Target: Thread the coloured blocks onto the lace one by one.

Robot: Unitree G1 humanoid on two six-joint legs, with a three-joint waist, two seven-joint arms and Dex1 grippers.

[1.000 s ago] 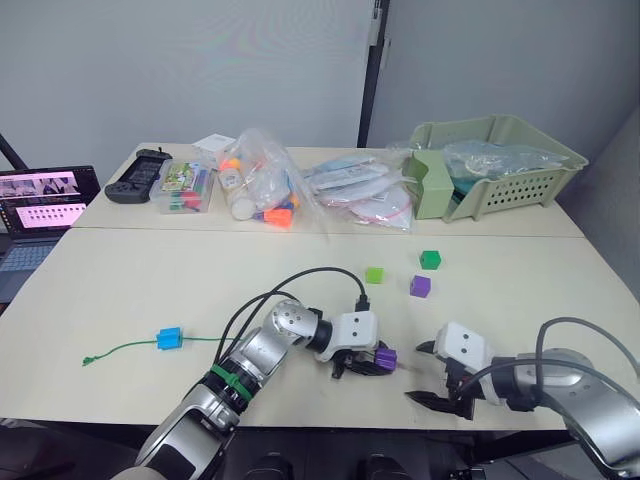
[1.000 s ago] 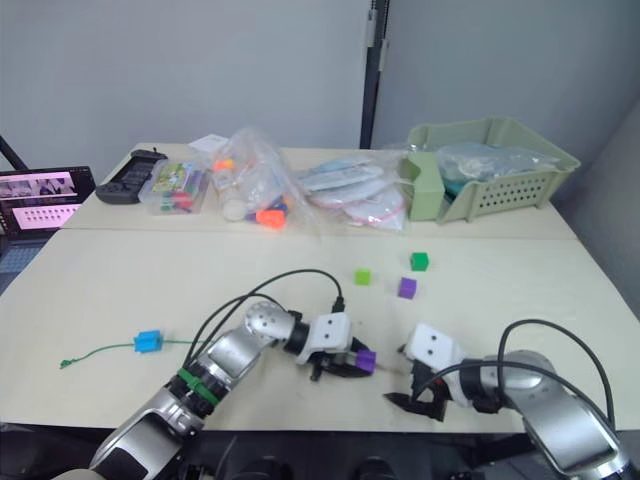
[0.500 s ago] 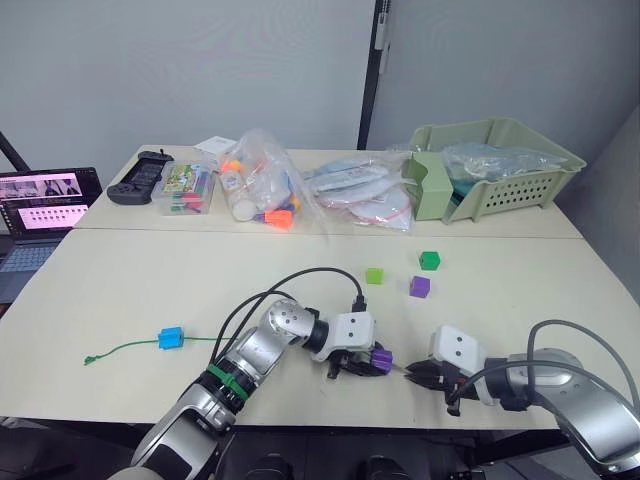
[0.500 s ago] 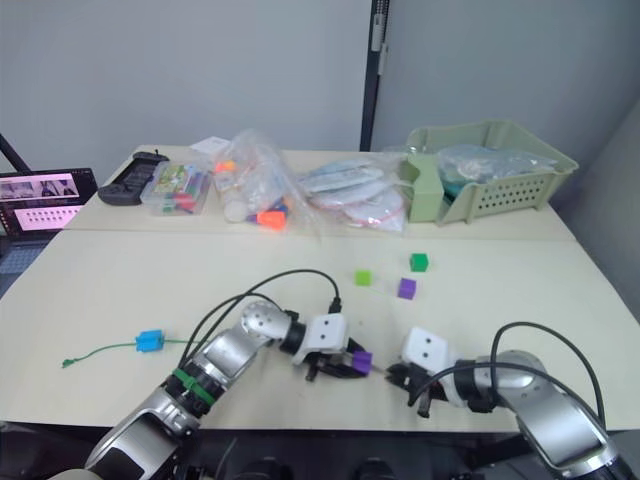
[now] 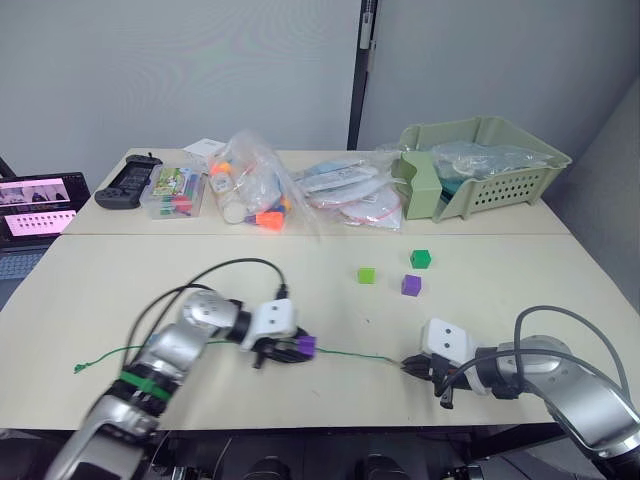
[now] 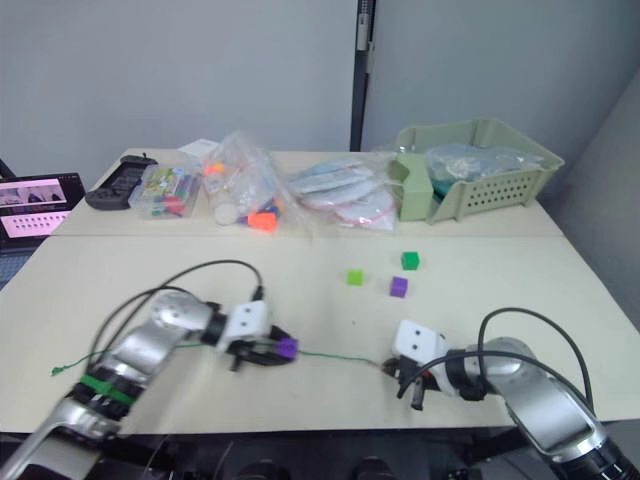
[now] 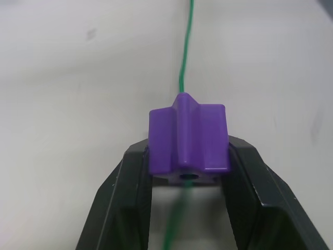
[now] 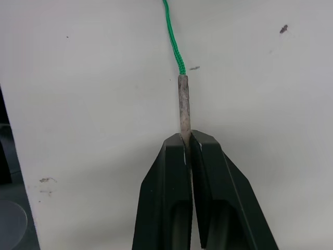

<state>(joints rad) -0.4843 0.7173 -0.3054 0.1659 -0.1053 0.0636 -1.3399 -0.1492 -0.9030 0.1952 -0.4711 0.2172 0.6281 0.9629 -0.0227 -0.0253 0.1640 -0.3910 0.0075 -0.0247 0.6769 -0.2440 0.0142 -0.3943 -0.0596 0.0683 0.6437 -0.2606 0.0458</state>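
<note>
Lace taut left–right between pincers.
Left pincer (image 7: 188, 166) pinches purple block (image 7: 188, 139) on lace (image 5: 350, 355); right pincer (image 8: 186, 148) pinches the tip (image 8: 184, 109).

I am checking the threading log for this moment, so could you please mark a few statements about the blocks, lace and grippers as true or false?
1. The left gripper holds a purple block with the lace running through it. True.
2. The right gripper is open above the table. False: its fingers are shut on the lace's pale tip.
3. The light green block is on the lace. False: it lies loose on the table.
4. A second purple block lies loose near the dark green block. True.
</note>
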